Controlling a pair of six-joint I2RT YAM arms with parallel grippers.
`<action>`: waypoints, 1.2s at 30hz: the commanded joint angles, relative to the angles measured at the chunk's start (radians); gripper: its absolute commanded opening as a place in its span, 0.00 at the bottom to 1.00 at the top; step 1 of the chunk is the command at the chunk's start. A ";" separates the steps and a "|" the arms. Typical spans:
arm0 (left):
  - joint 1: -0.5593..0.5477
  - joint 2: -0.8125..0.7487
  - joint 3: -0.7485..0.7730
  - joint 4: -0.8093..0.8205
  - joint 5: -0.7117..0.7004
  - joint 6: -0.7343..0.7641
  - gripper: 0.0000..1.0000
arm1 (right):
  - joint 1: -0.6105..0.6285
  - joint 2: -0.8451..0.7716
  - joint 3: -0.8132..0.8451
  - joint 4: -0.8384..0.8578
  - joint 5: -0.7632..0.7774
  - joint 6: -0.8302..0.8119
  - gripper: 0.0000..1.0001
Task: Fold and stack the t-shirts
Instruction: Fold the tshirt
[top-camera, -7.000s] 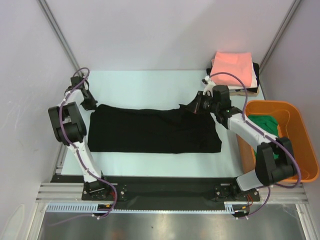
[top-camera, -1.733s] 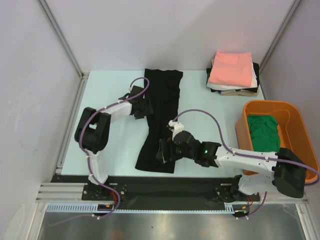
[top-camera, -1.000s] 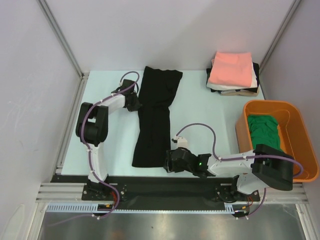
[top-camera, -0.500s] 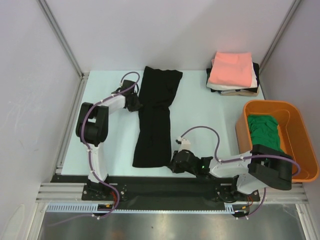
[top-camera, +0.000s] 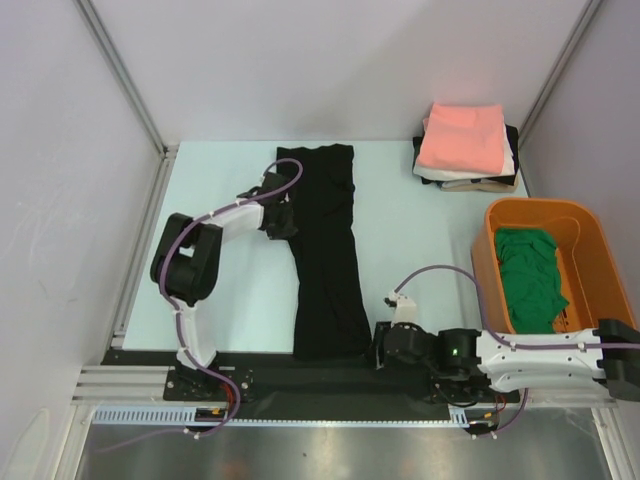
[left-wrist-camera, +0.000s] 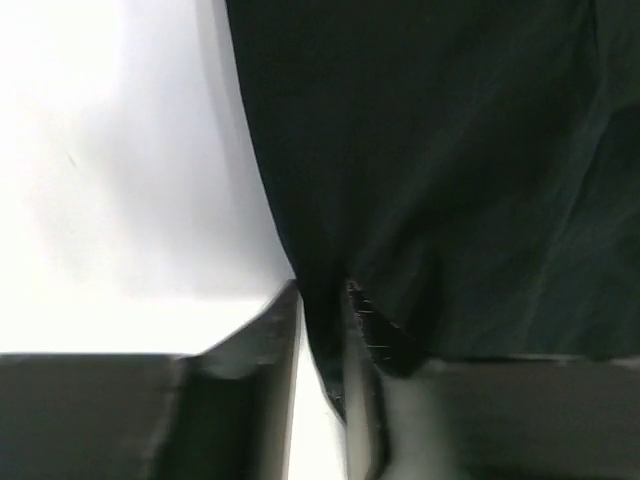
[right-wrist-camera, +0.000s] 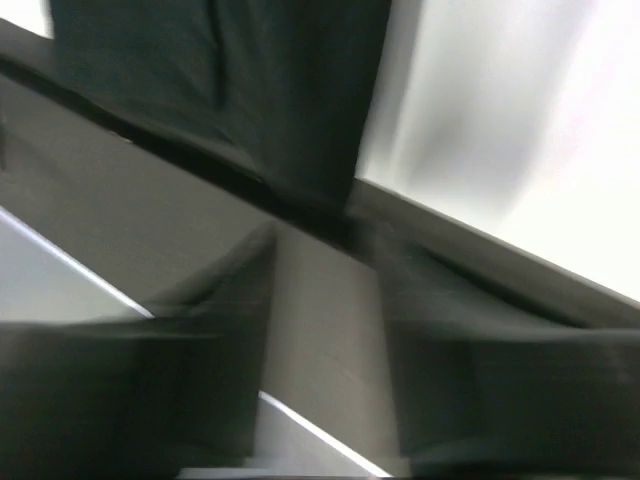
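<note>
Nearest, the right arm is lying low along the near table (top-camera: 220, 290) edge, its forearm stretching leftward. The right gripper (top-camera: 380, 347) is sitting at the near right corner of the black t-shirt (top-camera: 325, 260). In the blurred right wrist view, the right gripper (right-wrist-camera: 325, 290) is pointing at the black t-shirt (right-wrist-camera: 250, 90); whether its jaws are gripping cloth cannot be told.

The black t-shirt is lying as a long narrow strip, running from the near edge to the far edge of the table.

The left arm is bending at the elbow and reaching rightward to the strip's left edge, where the left gripper (top-camera: 285, 215) is resting. In the left wrist view, the left gripper (left-wrist-camera: 322, 320) is letting go of the edge of the black t-shirt (left-wrist-camera: 450, 150), jaws opening.

At the right, a green t-shirt (top-camera: 528, 280) is lying inside the orange tub (top-camera: 540, 206). At the far right corner, a salmon-pink t-shirt (top-camera: 462, 137) is topping a folded stack (top-camera: 470, 182).
</note>
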 joint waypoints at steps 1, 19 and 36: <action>-0.020 -0.053 -0.030 -0.071 -0.047 0.022 0.39 | 0.038 -0.001 0.002 -0.160 -0.020 0.071 0.56; -0.023 -0.906 -0.251 -0.450 -0.164 0.100 0.78 | -0.097 0.291 0.263 0.072 -0.048 -0.145 0.61; -0.021 -1.279 -0.426 -0.352 -0.209 0.141 0.93 | -0.114 0.582 0.335 0.234 -0.144 -0.169 0.46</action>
